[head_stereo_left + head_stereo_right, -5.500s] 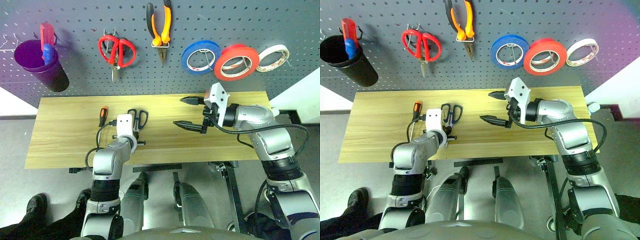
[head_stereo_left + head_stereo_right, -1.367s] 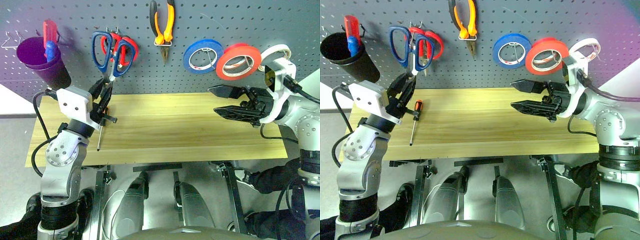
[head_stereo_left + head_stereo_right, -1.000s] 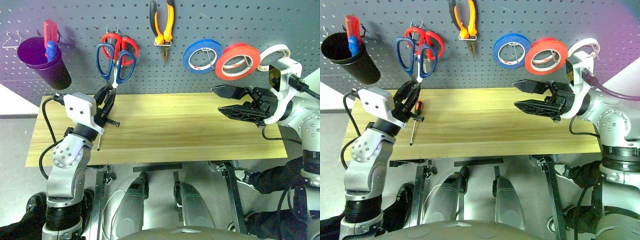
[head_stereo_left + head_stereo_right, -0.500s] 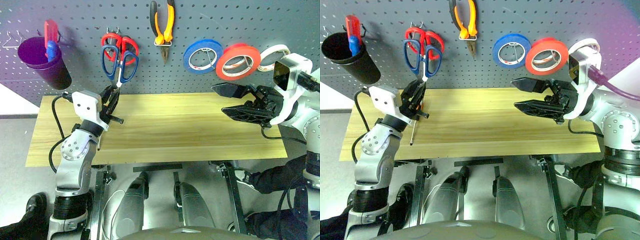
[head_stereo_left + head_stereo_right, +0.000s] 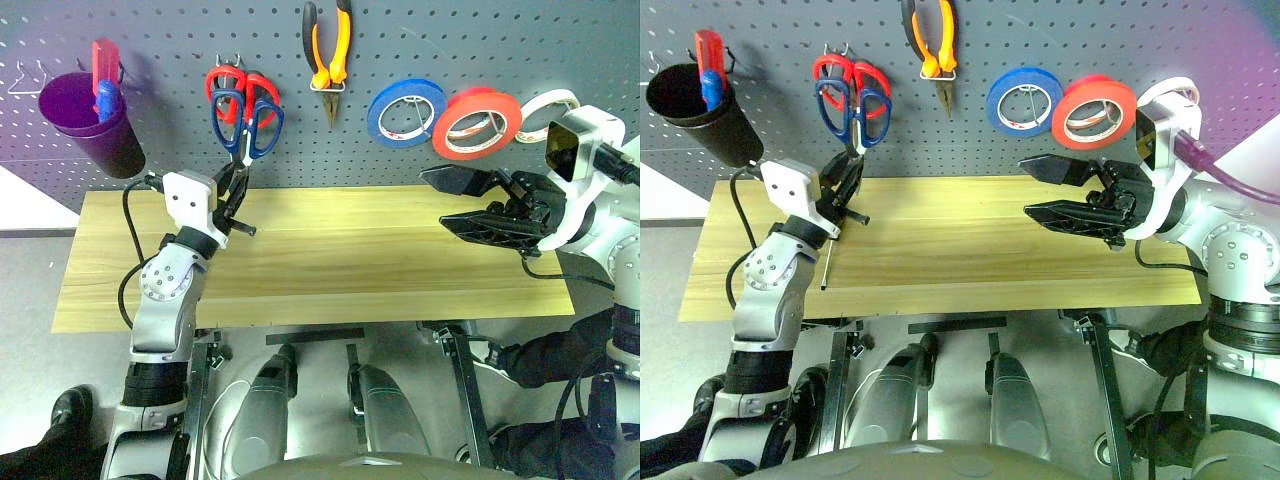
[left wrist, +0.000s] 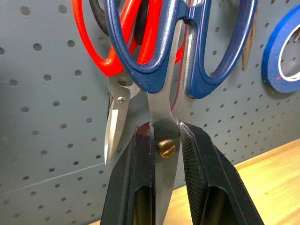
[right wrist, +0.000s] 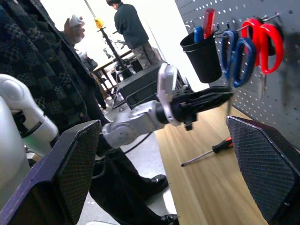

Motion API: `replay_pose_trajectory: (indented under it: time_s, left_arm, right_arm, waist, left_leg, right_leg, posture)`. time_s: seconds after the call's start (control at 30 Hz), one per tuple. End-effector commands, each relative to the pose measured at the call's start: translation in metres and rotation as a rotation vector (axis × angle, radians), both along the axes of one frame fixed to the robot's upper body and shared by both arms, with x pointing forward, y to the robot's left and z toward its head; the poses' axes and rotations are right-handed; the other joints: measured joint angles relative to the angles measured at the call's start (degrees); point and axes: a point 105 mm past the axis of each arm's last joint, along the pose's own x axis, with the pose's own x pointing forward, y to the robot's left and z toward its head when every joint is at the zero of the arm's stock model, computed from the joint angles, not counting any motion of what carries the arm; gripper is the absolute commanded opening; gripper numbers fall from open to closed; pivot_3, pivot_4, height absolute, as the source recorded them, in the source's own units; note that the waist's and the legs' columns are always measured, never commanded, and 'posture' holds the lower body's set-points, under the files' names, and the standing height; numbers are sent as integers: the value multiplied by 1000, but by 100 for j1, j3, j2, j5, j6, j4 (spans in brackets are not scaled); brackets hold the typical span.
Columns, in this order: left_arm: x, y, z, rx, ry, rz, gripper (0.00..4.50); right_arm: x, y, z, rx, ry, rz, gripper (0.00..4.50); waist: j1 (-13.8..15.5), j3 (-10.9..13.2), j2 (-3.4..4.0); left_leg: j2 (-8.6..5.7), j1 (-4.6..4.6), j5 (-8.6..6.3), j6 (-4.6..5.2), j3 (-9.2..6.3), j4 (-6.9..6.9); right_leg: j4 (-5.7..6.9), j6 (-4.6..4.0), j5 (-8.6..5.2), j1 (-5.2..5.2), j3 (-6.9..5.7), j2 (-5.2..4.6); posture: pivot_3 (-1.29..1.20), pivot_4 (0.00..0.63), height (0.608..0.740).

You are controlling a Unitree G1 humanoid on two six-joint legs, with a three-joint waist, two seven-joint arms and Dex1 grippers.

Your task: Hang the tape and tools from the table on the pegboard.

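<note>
Scissors with dark-blue handles [image 5: 247, 122] stand blades-down in the left gripper [image 6: 164, 140], pinched at the pivot, loops just above its fingertips against the pegboard [image 5: 150, 40], overlapping the red-handled scissors [image 5: 230, 82]. Best to slip one loop squarely over a hook before releasing. Right gripper [image 5: 470, 200] waits wide, empty.

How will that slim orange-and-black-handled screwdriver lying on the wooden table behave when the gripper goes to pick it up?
The slim orange-and-black-handled screwdriver looks rigid, so it probably won't flex. Its thin round shaft lies flat on the smooth light wooden table, so it may roll or skid if nudged. The thicker handle is probably the heavier end.
</note>
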Motion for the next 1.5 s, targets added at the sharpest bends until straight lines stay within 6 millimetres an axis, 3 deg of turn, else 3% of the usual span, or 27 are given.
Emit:
replay_pose_trajectory:
  time_s: [0.03,0.3,0.33,0.67,0.87,1.07,1.27,1.5]
  left_arm:
    - [5,0,0,13,-16,1,478]
    - [19,2,-1,-14,-8,1,478]
    - [19,2,-1,-16,-9,0,1198]
    - [19,5,-2,-36,0,8,4480]
    - [4,1,-2,-36,-1,-16,4480]
    - [-24,5,-16,-22,79,-14,4480]
    - [-40,38,-29,-20,158,125,4480]
    - [-45,71,-63,-80,340,269,4480]
  right_arm:
    - [-9,0,8,-5,-53,7,4500]
    - [-9,-1,7,-9,-49,-11,4500]
    - [-9,-1,8,-9,-50,-12,4500]
    - [-8,-2,8,-14,-56,-23,4500]
    - [-7,-2,9,-3,-50,-20,4500]
    - [-2,-1,7,-4,-47,-17,4500]
    - [0,1,8,4,-47,2,4500]
    - [-8,14,-1,-11,-43,102,4500]
  waist:
    - [2,-5,1]
    - [-12,-46,2]
    - [-17,-57,1]
    - [-28,-62,1]
    - [-28,-63,2]
    - [-25,-66,5]
    - [-9,-78,13]
    - [18,-83,18]
  left_leg:
    - [-1,0,0,0,0,0]
    - [-1,0,0,0,0,3]
    - [-1,0,0,0,0,4]
    - [0,-1,0,1,1,4]
    - [0,-2,0,1,1,4]
    - [0,-2,-1,2,1,3]
    - [0,-1,-6,10,1,1]
    - [0,-1,-17,28,0,1]
  right_leg:
    - [0,0,0,-1,0,-1]
    - [1,2,1,0,0,0]
    - [1,2,1,0,0,0]
    - [2,3,1,-3,0,-1]
    - [2,3,1,-3,0,-2]
    - [2,3,1,-3,2,-2]
    - [2,2,1,-4,6,-2]
    - [2,2,1,-3,9,-2]
  posture:
    - [-75,296,740]
    - [-91,288,740]
    - [-92,288,740]
    - [-92,286,740]
    - [-79,291,740]
    - [-51,296,740]
    - [-22,296,740]
    - [-1,304,740]
